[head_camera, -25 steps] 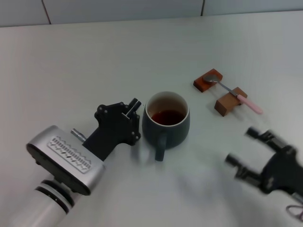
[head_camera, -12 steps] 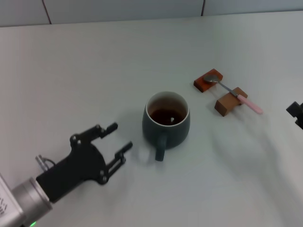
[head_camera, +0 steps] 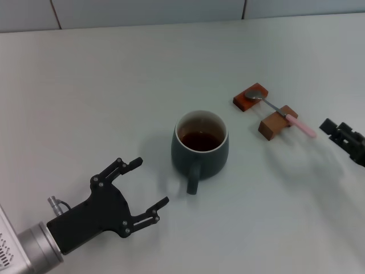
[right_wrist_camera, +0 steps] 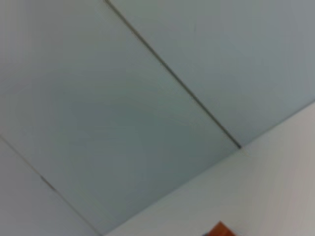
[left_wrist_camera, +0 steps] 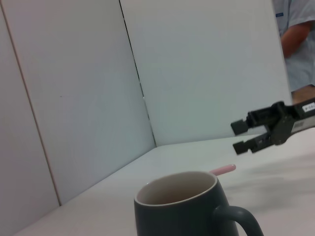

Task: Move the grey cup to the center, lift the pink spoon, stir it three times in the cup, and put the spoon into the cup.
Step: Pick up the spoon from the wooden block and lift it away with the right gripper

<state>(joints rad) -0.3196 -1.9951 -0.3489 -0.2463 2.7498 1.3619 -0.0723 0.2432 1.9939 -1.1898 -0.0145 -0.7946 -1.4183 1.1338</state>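
Your left pincer (head_camera: 144, 187) is wide open. Your right pincer (head_camera: 341, 134), fingers apart, nears the thin pink-handled metal spoon (head_camera: 280, 112); a bump could knock it off its brown wooden blocks (head_camera: 277, 121) near the worktop's (head_camera: 114, 85) right edge.

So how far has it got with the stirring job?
The cup stands mid-table, so that step looks done. The left end effector is open beside it, holding nothing. The right end effector is near the spoon, which rests on two blocks. Lifting, stirring and dropping the spoon in remain.
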